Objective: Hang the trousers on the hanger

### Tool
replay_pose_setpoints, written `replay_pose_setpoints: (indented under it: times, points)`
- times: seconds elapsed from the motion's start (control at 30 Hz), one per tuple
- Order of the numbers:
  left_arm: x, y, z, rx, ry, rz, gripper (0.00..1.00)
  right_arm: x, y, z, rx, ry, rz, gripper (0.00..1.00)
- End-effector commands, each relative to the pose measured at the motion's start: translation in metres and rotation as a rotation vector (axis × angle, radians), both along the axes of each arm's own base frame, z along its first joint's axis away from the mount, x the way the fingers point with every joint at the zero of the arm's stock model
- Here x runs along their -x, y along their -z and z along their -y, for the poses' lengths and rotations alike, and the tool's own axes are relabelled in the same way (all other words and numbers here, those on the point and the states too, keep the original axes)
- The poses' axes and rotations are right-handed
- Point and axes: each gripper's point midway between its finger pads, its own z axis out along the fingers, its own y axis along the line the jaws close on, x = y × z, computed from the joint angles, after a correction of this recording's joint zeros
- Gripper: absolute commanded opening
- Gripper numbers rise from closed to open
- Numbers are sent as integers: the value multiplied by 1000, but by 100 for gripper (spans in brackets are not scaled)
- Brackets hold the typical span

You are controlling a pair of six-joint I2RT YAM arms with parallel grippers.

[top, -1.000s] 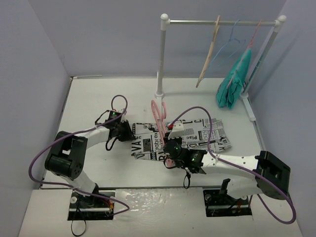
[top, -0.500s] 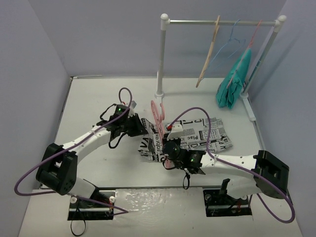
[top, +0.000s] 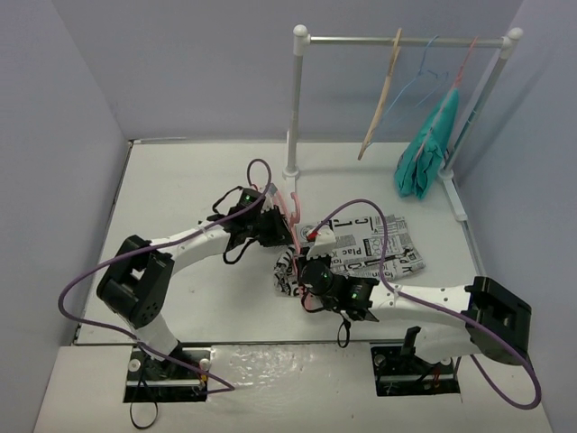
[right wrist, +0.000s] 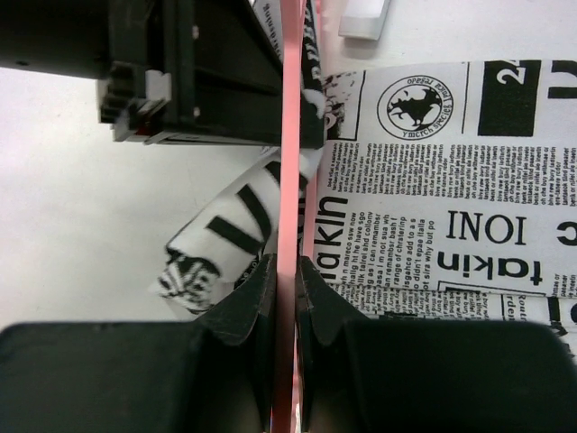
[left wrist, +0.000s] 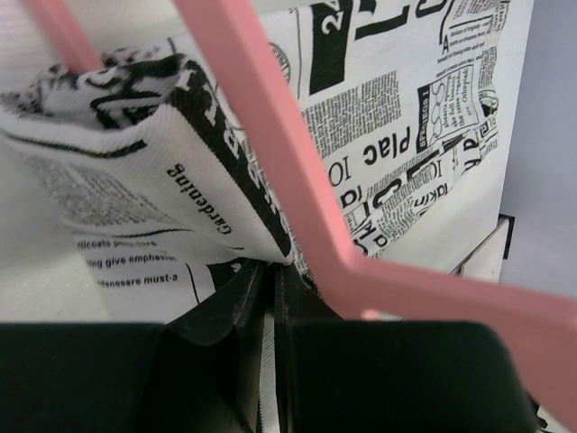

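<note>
The trousers (top: 370,248) lie on the table (top: 180,180), the right end effector (right wrist: 287,271) pinches the hanger (right wrist: 288,135), and the left end effector (left wrist: 269,271) grips the trousers' edge, which I think it must next pull across the bar.

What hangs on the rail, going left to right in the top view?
Tan hanger → blue wire hanger → teal garment.
</note>
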Motion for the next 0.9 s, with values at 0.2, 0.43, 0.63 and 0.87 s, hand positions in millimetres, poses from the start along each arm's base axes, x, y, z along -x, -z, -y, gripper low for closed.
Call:
replay_pose_setpoints:
  times: [0.2, 0.43, 0.63, 0.87]
  points:
    - [-21, -39, 52, 155, 85, 211, 5, 0, -17, 1, -115, 35, 23, 0]
    - [-21, -24, 60, 166, 94, 229, 43, 1, 1, 9, -112, 55, -12, 0]
    - [-15, -32, 41, 70, 108, 285, 58, 3, 12, 20, -97, 71, -28, 0]
    - [-7, -40, 15, -21, 86, 315, 59, 4, 19, 22, -74, 62, -39, 0]
